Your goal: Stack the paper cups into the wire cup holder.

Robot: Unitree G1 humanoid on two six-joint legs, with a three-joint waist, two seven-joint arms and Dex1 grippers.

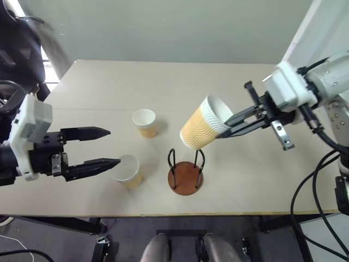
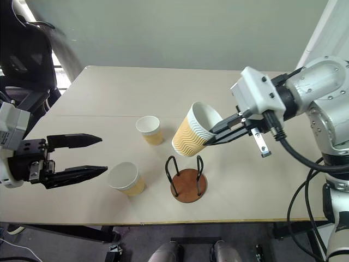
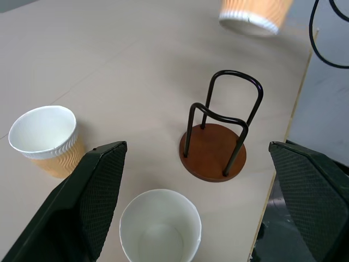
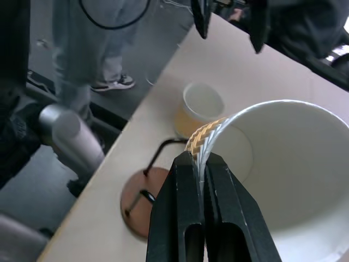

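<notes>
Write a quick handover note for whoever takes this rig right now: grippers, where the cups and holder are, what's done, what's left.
Right gripper: shut on the rim of a tilted paper cup, in the air above the wire cup holder.
Left gripper: open, holding nothing, beside the near cup.
Far cup: upright on the table, as is the near one.
Done: one cup lifted. Holder has no cup in it.
Left: seat the held cup, then stack the other two.
</notes>
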